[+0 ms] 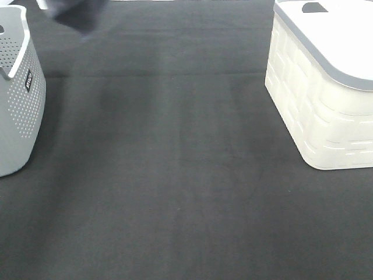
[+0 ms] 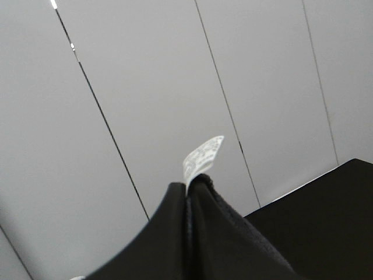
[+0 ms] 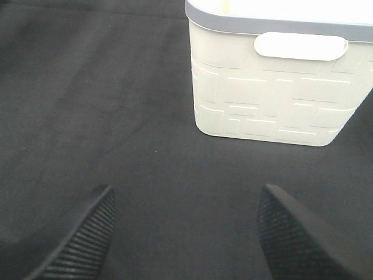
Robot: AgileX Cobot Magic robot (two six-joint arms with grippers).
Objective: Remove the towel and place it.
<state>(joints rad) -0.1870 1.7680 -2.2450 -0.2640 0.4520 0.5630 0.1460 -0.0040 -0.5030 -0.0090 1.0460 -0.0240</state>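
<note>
Near the grey basket (image 1: 20, 99), left jaws are clenched on the towel (image 1: 76, 17), its tag (image 2: 203, 156) protruding between them; right jaws stand released over the desk (image 3: 116, 116).

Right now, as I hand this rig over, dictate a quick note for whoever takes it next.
Left jaws: shut on the dark grey-blue terry towel, white tag showing, lifted clear of the table near the grey perforated plastic basket.
Right jaws: open, empty, over the black table cover near the white block-patterned plastic basket.
Done: towel picked up.
Left: set it down; the spot isn't evident.
</note>
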